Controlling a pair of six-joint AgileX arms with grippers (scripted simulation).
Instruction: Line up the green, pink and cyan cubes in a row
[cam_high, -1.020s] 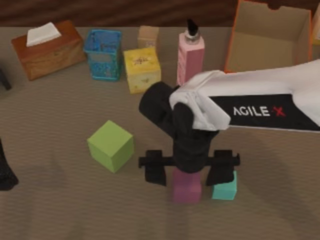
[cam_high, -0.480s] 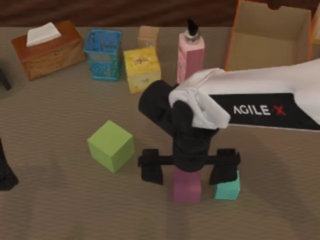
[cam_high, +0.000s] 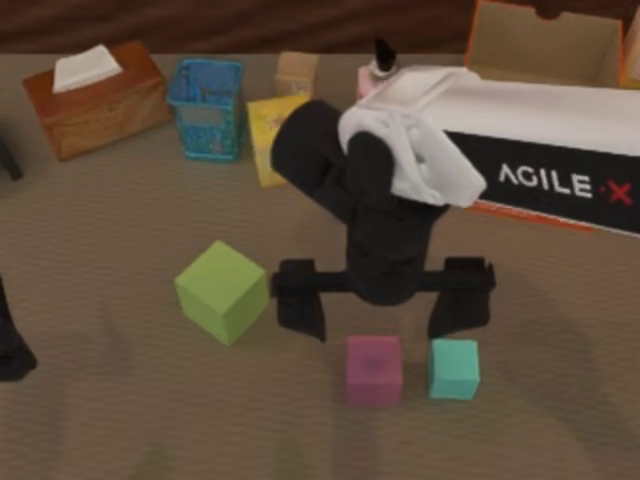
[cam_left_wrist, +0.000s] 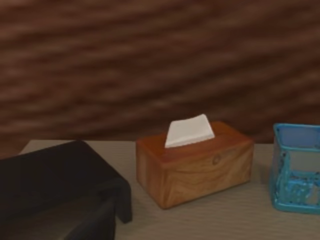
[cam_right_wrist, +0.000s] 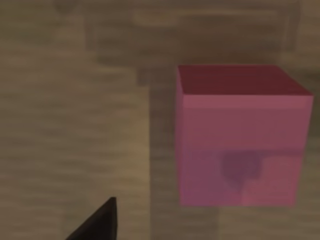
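The green cube (cam_high: 222, 290) rests left of centre on the table. The pink cube (cam_high: 374, 368) and the smaller cyan cube (cam_high: 453, 368) sit side by side near the front, with a small gap between them. My right gripper (cam_high: 378, 322) hovers open just behind and above the pink cube and holds nothing. The right wrist view shows the pink cube (cam_right_wrist: 242, 150) lying free on the table, with one dark fingertip (cam_right_wrist: 100, 222) off to its side. My left arm (cam_high: 10, 345) is parked at the table's left edge.
Along the back stand a wooden tissue box (cam_high: 95, 95), a blue patterned container (cam_high: 207, 108), a yellow box (cam_high: 265, 130), a small tan box (cam_high: 297, 72), a pink bottle (cam_high: 382, 55) partly hidden by my right arm, and an orange-rimmed cardboard box (cam_high: 540, 45).
My right gripper has lifted off the pink cube and drawn back toward the rear, jaws staying wide. The pink cube stays beside the cyan cube, now fully uncovered.
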